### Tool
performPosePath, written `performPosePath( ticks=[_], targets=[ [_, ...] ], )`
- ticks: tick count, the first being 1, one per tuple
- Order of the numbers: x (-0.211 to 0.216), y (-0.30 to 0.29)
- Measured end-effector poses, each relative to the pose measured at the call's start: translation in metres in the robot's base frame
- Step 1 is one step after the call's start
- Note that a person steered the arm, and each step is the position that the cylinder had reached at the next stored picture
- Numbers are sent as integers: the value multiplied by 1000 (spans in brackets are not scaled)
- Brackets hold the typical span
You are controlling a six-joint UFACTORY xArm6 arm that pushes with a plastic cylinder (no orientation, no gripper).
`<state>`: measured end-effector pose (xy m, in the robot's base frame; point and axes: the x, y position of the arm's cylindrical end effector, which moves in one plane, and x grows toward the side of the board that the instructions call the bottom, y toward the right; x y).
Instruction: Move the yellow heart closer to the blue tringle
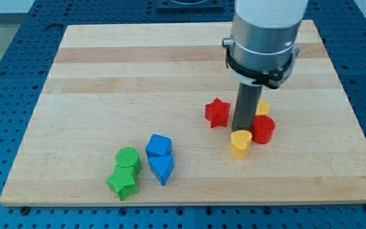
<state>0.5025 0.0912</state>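
Camera view shows my tip (242, 130) just behind the yellow heart (239, 144), right of the middle, beside a red cylinder (263, 129). The blue triangle (162, 168) sits well apart at the lower left. No jaws here, just a rod.

Lab bench: blue perforated table (5, 57), wooden board (138, 70).

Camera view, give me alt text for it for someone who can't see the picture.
My tip sits just behind the yellow heart on a wooden board, with a red star on the view's left and a red cylinder on the right. A second yellow block peeks out behind the rod. At lower left, apart, sit the blue triangle, a blue block and two green blocks.
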Motion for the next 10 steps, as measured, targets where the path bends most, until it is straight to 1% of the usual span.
performPosePath(
  ticks=[1,2,3,4,5,7,9,10],
  targets=[
    [16,6],
    [41,-2],
    [45,-1],
    [49,26],
    [75,30],
    [82,7],
    [75,27],
    [74,25]
  ],
)
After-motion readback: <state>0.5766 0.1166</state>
